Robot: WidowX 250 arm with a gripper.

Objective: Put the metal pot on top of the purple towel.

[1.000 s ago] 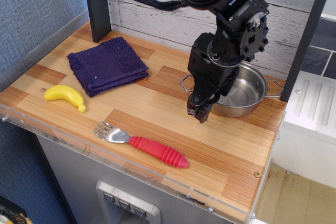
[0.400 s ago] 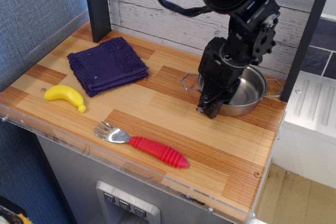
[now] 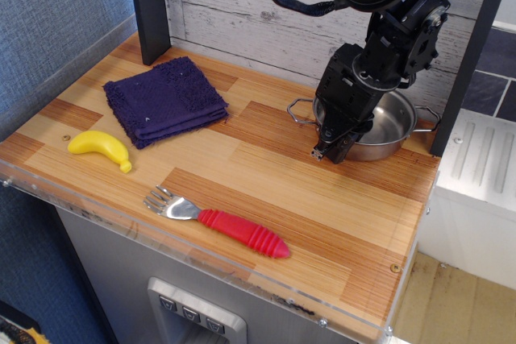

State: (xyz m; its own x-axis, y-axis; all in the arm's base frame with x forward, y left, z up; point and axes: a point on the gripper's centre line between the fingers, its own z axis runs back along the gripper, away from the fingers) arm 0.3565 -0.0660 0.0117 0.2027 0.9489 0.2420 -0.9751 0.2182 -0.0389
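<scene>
The metal pot is at the back right of the wooden table, shiny and shallow, with a wire loop handle on each side. My gripper points down over the pot's near left rim, with its jaws closed across that rim. The pot looks slightly raised and shifted towards the wall. The purple towel lies folded at the back left, far from the gripper, with nothing on it.
A yellow banana lies near the left front edge. A fork with a red handle lies at the front middle. A black post stands behind the towel and another stands right of the pot. A plank wall closes the back.
My gripper moved right and back from in front of the pot onto its near rim. The pot has shifted a little right and up together with the gripper.
</scene>
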